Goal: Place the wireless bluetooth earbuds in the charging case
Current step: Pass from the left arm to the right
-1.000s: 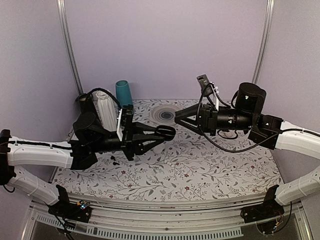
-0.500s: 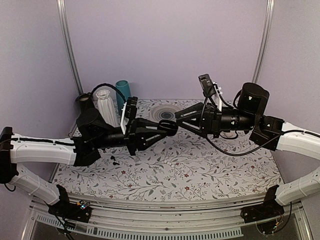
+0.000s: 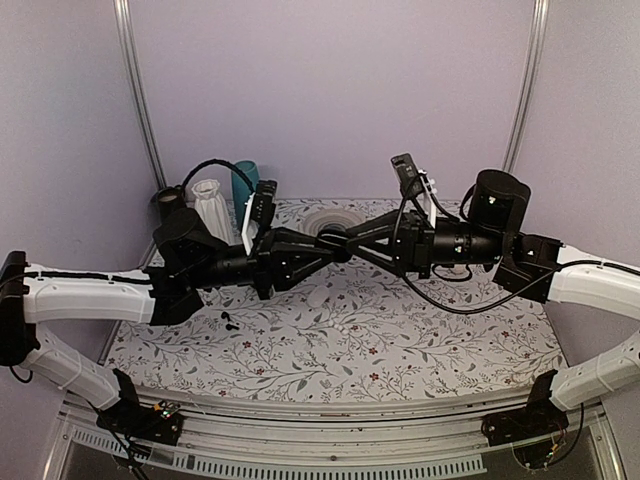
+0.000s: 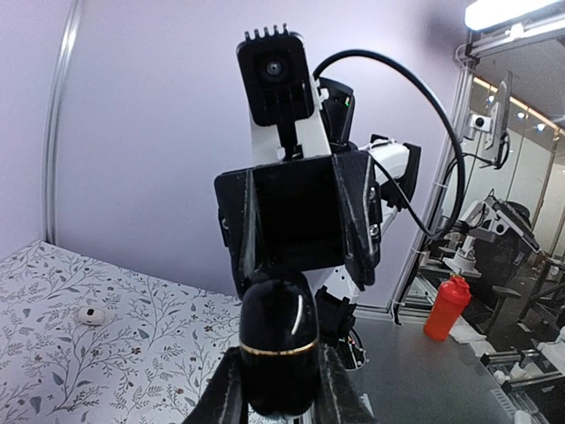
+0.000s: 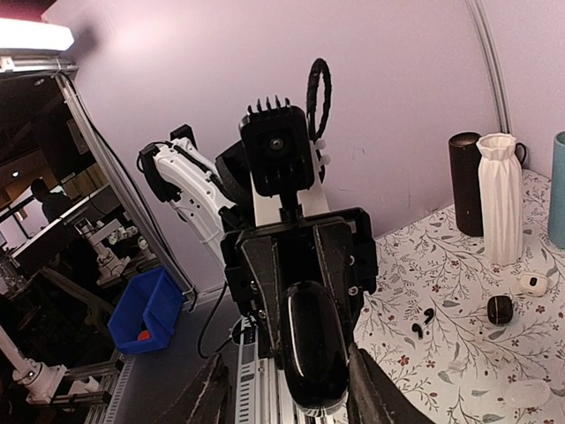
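My left gripper (image 3: 344, 251) is shut on a glossy black charging case (image 4: 278, 349) with a gold seam and holds it in the air over the middle of the table. My right gripper (image 3: 334, 243) faces it head on. Its fingers (image 5: 366, 389) stand apart on either side of the case's rounded end (image 5: 313, 353), with a gap on one side. Two tiny black earbuds (image 5: 422, 320) lie on the floral mat, also seen in the top view (image 3: 228, 320). A faint pale bit (image 3: 343, 327) lies near the mat's middle.
A small white case (image 5: 532, 283) and a small black case (image 5: 500, 309) lie on the mat's left. Behind them stand a white ribbed vase (image 3: 210, 205), a teal cylinder (image 3: 243, 180) and a black cylinder (image 3: 168, 203). A grey round disc (image 3: 325, 218) lies at the back.
Both arms have reached toward each other. The left gripper has kept hold of the case, and the right gripper's fingers have come around its free end.
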